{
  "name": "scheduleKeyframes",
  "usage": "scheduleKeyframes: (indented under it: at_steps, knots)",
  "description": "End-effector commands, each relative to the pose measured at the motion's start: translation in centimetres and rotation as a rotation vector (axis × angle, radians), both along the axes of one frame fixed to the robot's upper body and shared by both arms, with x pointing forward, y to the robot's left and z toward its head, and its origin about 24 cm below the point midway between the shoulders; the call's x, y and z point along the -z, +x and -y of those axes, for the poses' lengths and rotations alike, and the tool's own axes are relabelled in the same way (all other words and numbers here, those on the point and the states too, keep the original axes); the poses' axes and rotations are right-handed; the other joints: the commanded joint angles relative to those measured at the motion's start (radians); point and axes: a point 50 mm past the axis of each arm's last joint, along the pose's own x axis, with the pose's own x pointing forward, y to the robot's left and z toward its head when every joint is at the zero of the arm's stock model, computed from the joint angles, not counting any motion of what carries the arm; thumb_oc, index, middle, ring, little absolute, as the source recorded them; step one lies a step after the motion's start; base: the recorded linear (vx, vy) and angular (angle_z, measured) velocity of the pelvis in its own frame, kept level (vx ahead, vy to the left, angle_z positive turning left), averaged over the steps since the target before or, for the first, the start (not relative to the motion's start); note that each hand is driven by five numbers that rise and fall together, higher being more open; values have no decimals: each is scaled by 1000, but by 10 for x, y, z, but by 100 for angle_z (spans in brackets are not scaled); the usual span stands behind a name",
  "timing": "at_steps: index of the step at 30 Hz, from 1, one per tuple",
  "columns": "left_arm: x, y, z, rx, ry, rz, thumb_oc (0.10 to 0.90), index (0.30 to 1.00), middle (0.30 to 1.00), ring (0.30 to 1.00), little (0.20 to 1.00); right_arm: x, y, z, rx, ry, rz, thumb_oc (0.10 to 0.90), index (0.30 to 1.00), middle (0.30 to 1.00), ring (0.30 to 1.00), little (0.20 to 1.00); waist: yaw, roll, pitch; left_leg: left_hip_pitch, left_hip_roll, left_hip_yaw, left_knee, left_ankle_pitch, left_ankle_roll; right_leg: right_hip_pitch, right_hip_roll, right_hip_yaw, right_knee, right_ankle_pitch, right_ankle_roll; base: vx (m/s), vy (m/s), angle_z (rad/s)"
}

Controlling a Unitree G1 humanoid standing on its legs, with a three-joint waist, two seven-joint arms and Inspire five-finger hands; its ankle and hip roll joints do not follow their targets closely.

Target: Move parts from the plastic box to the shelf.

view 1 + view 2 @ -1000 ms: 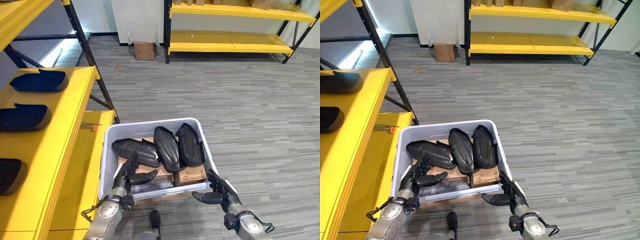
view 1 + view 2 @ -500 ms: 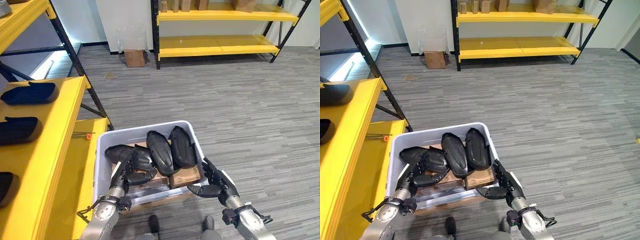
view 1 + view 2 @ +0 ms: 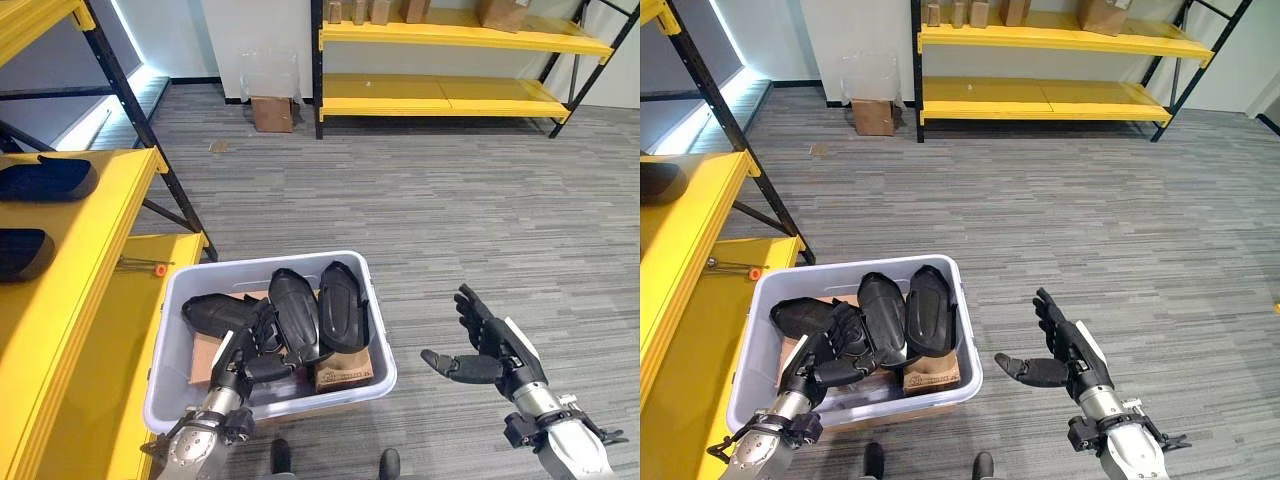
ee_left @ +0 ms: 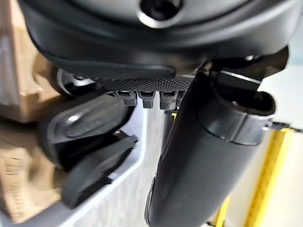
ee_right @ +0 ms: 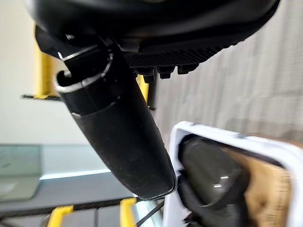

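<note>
**Left hand inside the parts box, right hand spread in the air**

While the robot's left hand (image 3: pixel 243 362) reaches into the plastic box (image 3: pixel 375 330), its fingers are spread at the edge of a black part (image 3: pixel 215 314) at the left side of the pile; whether they actually grip it cannot be told. The right hand (image 3: pixel 1068 356) hangs in the air to the right of the box, well apart from it, fingers straight and spread, holding nothing.

Three curved, glossy black shells lie in the box on top of brown cardboard (image 3: pixel 345 369): the one at the left hand, then two more (image 3: pixel 296 313) (image 3: pixel 342 304) leaning side by side. They look like stiff, light moulded covers, probably slippery on the smooth outer face, so the rim is likely the surest place to take hold.

Left of the box stands a yellow shelf (image 3: pixel 95 260), already carrying similar black parts (image 3: pixel 45 177). Grey striped carpet (image 3: pixel 480 220) covers the floor. More yellow shelving (image 3: pixel 450 95) lines the far wall, with a cardboard box (image 3: pixel 271 112) beside it.
</note>
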Motion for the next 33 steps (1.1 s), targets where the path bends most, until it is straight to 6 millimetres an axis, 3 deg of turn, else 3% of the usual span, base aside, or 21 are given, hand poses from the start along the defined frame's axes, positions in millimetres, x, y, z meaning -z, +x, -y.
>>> scheduleKeyframes:
  at_steps: [1, 19, 24, 26, 33]
  knots:
    - [-69, 28, -15, -25, 12, 379, 900, 1000, 1000, 1000, 1000, -67, 17, -6, -76, 29, 376, 900, 1000, 1000, 1000, 1000, 15, -38, -44, 76, -4, 30, 30, -122, 5, -5, -45, 38, 120, -87, 20, 13, -72, 11]
    - [-105, 37, -15, -54, 41, 551, 900, 1000, 1000, 1000, 1000, -85, 56, -30, -170, -191, 469, 900, 1000, 1000, 1000, 1000, 68, -38, -18, 71, -6, 22, 9, -113, 3, -8, -52, 16, 120, -91, 19, 6, -7, 3]
    - [-124, 45, -10, -46, 56, 636, 900, 1000, 1000, 1000, 1000, -87, 68, -47, -210, -305, 496, 900, 1000, 1000, 1000, 1000, 81, -40, 13, 26, -16, 11, 16, -107, 1, -26, -61, -1, 107, -81, 23, -23, 12, 12]
    - [-138, 52, -5, -45, 76, 704, 900, 1000, 1000, 1000, 1000, -89, 73, -59, -245, -348, 519, 900, 1000, 1000, 1000, 1000, 88, -45, 54, -30, -22, 3, 51, -110, 3, -56, -73, -8, 109, -70, 24, -108, 32, 20]
    - [-150, 61, 4, -50, 82, 763, 900, 1000, 1000, 1000, 1000, -84, 75, -83, -313, -316, 518, 900, 1000, 1000, 1000, 1000, 95, -58, 112, -105, -36, 0, 85, -112, 10, -106, -85, -11, 106, -48, 29, -64, 38, 6]
